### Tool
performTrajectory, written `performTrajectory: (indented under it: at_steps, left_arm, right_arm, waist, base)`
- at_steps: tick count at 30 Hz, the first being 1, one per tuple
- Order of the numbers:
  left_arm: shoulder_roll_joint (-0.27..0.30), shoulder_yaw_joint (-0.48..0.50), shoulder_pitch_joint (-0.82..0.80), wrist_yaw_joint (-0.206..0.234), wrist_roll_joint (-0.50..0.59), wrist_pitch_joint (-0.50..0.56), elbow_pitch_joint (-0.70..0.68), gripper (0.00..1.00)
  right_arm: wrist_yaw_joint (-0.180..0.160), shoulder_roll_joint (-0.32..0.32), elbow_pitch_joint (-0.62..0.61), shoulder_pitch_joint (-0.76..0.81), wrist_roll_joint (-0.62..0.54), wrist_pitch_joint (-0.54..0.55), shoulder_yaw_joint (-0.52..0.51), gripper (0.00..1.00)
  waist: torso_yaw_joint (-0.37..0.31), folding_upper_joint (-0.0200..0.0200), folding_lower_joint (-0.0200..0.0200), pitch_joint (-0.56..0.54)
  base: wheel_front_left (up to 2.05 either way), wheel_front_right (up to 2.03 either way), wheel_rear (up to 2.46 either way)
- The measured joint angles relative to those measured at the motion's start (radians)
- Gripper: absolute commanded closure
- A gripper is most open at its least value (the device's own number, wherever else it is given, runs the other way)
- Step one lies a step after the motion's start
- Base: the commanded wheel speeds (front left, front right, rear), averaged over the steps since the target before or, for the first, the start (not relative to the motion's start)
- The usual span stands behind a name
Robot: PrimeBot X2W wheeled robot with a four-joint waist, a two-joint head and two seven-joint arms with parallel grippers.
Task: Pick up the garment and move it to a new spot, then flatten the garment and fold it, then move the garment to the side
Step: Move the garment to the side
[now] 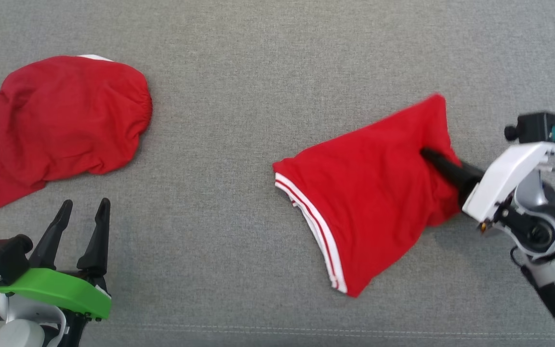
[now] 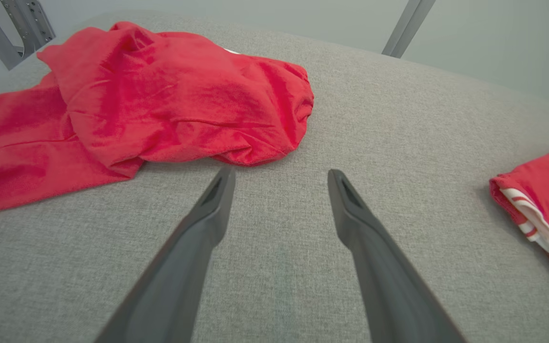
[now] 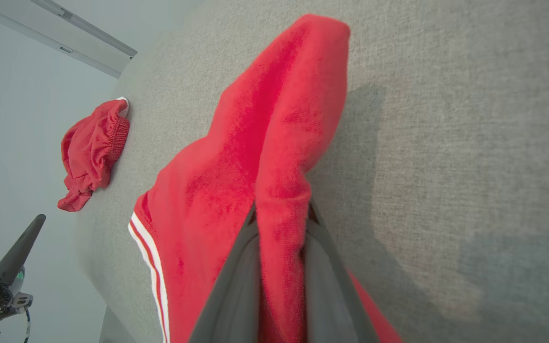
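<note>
My left gripper (image 1: 86,202) hovers at my near left, fingers spread wide above the grey cushion (image 1: 239,72). My right gripper (image 3: 281,209) reaches in from the right and pinches a fold of the striped red garment (image 1: 369,193), right of centre. The head view buries those fingertips in cloth. I count two red garments; the other garment (image 1: 65,115) lies far left.

A grey woven worktop (image 1: 277,58) is seen under soft, even light, with a stitched seam (image 1: 306,330) along its edge at 6 o'clock. In the left wrist view a pale wall (image 2: 493,43) is seen beyond it, with a metal strut (image 2: 408,28) at 1 o'clock and a perforated bracket (image 2: 24,24) at 10 o'clock. A white rail (image 3: 84,40) is seen at 11 o'clock in the right wrist view.
</note>
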Motion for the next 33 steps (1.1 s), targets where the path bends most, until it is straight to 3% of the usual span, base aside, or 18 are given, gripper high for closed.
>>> performTrajectory:
  at_steps: [4, 8, 12, 18, 28, 33]
  left_arm:
    - [0.000, -0.004, -0.010, 0.000, 0.000, 0.001, -0.004, 0.00]
    - [-0.001, -0.006, -0.045, -0.001, 0.009, 0.003, -0.031, 0.00]
    - [-0.001, -0.006, -0.063, -0.002, 0.009, 0.003, -0.039, 0.00]
    - [-0.007, -0.004, -0.066, -0.002, 0.009, 0.003, -0.051, 0.00]
    - [0.003, 0.025, -0.068, -0.002, 0.009, 0.001, -0.052, 0.00]
    - [0.000, 0.024, -0.072, -0.002, 0.009, -0.001, -0.051, 0.00]
  right_arm:
    - [-0.003, -0.074, -0.032, -0.078, -0.045, 0.054, -0.001, 1.00]
    - [-0.059, -0.191, -0.027, -0.139, -0.133, 0.073, -0.056, 1.00]
    - [-0.092, -0.267, -0.008, -0.177, -0.192, 0.080, -0.093, 1.00]
    - [-0.177, -0.393, 0.046, -0.195, -0.286, 0.088, -0.170, 1.00]
    - [-0.188, -0.460, 0.112, -0.195, -0.293, 0.091, -0.279, 1.00]
    - [-0.195, -0.457, 0.159, -0.186, -0.295, 0.069, -0.312, 1.00]
  waist:
    - [0.001, 0.0000, 0.0000, 0.005]
    - [0.006, 0.0000, 0.0000, 0.021]
    - [0.013, 0.0000, 0.0000, 0.036]
    - [0.029, 0.0000, 0.0000, 0.071]
    - [0.045, 0.0000, 0.0000, 0.134]
    - [0.045, 0.0000, 0.0000, 0.156]
  base:
    - [0.00, 0.00, 0.00]
    - [0.00, 0.00, 0.00]
    - [0.00, 0.00, 0.00]
    - [0.00, 0.00, 0.00]
    - [0.00, 0.00, 0.00]
    - [0.00, 0.00, 0.00]
